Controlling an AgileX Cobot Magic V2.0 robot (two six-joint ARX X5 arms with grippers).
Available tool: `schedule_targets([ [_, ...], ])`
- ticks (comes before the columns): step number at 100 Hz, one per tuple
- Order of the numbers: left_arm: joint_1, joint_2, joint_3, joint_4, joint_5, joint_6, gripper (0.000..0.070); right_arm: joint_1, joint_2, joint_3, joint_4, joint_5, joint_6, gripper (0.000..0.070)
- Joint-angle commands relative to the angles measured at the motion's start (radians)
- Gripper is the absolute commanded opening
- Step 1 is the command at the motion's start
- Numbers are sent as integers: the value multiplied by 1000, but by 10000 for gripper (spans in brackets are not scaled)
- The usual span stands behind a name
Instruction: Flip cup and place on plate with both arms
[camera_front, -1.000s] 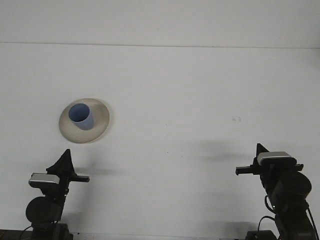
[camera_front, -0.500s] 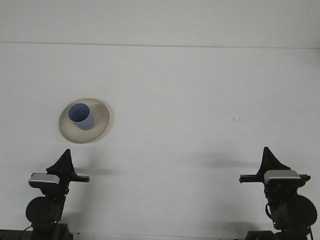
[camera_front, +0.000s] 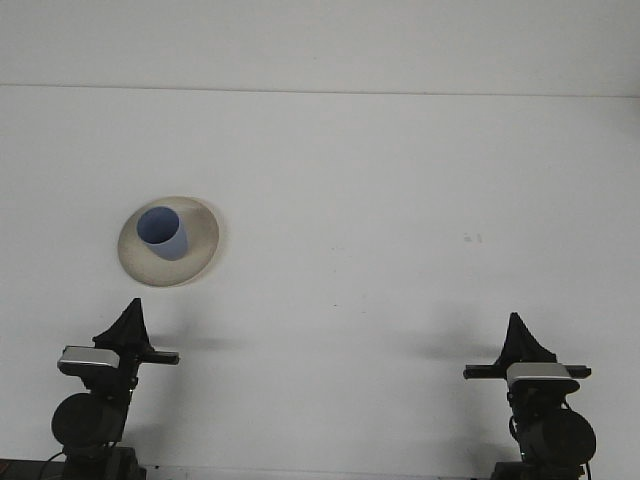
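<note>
A blue cup (camera_front: 163, 232) stands upright, mouth up, on a cream plate (camera_front: 200, 245) at the left of the white table. My left gripper (camera_front: 130, 318) rests near the front edge, well below the plate and apart from it. My right gripper (camera_front: 521, 339) sits low at the front right, far from the cup. Both grippers point away from the camera as dark narrow tips, and neither has anything near it.
The white table (camera_front: 380, 200) runs back to a far edge against a white wall. A small faint mark (camera_front: 472, 238) lies on the surface at the right.
My right arm has drawn back and lowered toward the front edge, ending slightly left of where it was. The left arm, cup and plate have not moved.
</note>
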Motion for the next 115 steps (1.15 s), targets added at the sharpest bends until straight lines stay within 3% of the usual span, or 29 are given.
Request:
schedule_targets([
  [1,1,-1,-19,10,1,5,11,0,-2,-25,37,3,17,0],
  [26,1,-1,-19,10,1,5,11,0,-2,-101,122,3,35,0],
  [115,1,-1,-19,10,1,5,11,0,-2,-100,124,3,33,0],
])
